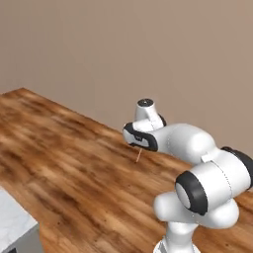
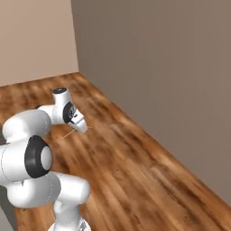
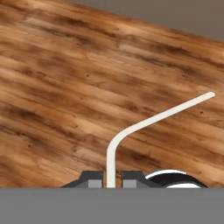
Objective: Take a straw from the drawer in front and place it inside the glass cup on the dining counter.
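item 1, nearest: jaws (image 3: 111,180), seen in hand view at bottom edge. two dark finger tips (image 3: 91,179) stand close together w/ straw (image 3: 131,131) held between them; narrow gap shows either side of straw.

item 2: straw. pale, looks off-white to faint pink in hand view. rises straight from between the tips, bends at an elbow, then long section runs off up and to the right, end free in air over the floor. touches nothing beyond the tips. in left base view a short thin stub (image 1: 139,155) pokes down below the hand, tan-looking against the boards. in right base view a thin pale line (image 2: 67,134) runs out from the hand, slanting down-left.

item 3: arm, white w/ dark joints. left base view: rises lower right, reaches forward-left, hand end held above floor. right base view: rises lower left, hand w/ jaws (image 2: 82,128) pointing down-right.

item 4: corner of a white marble surface (image 1: 12,222) w/ grey side, lower left of left base view, well apart from the hand. cup not made out on it.

item 5: wood plank floor (image 3: 57,87), brown, dark grain streaks, under and beyond the straw in all views.

item 6, farthest: plain beige-brown walls (image 2: 158,67); two meet at a corner in right base view, top left.
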